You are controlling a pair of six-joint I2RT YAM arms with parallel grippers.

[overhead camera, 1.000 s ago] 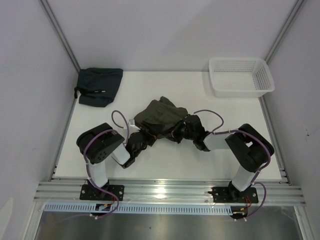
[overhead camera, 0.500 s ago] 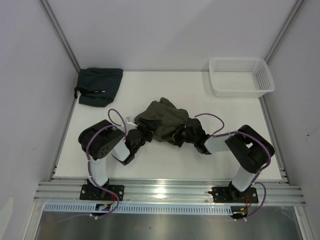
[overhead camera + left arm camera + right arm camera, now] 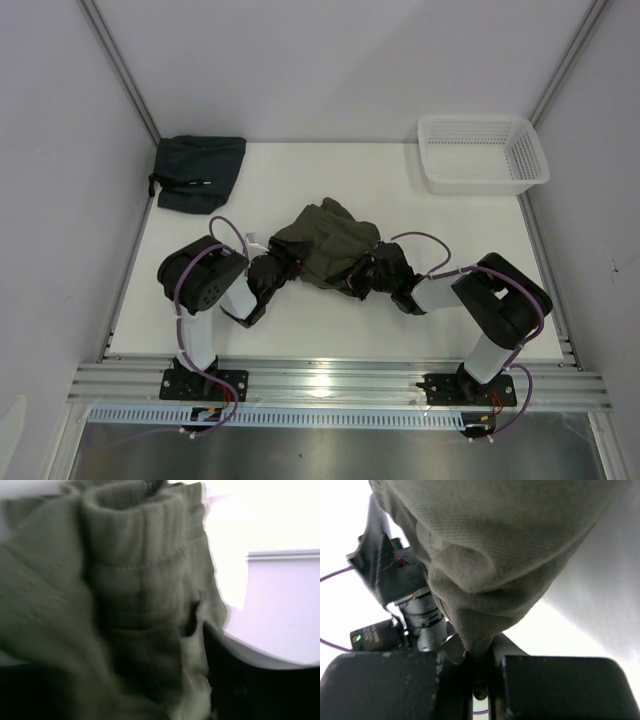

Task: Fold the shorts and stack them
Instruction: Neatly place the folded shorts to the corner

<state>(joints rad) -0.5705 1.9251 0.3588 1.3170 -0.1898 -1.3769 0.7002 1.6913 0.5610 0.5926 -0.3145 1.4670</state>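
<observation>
- One white worktop (image 3: 330, 190) carried everything, with both arms bolted at its near edge and bent inward towards each other.
- One pair of olive-green shorts (image 3: 325, 240) sat bunched in a crumpled heap near the middle of the worktop, strung between the two arms' ends.
- One white slotted basket (image 3: 482, 152) stood at the far right corner, well apart from the shorts.
- One dark folded cloth (image 3: 198, 172) lay flat at the far left corner.
- The right fingers (image 3: 358, 280) met the heap's near right edge. From the right wrist they (image 3: 395, 685) were drawn almost together, with a fold of the shorts (image 3: 510, 530) pinched in the thin gap between them.
- The left fingers (image 3: 285, 265) touched the heap's left edge. From the left wrist the view was blurred and filled with the ribbed waistband of the shorts (image 3: 125, 605), with one dark finger (image 3: 260, 690) low on the right. The fingers were not yet clamped on the cloth.
</observation>
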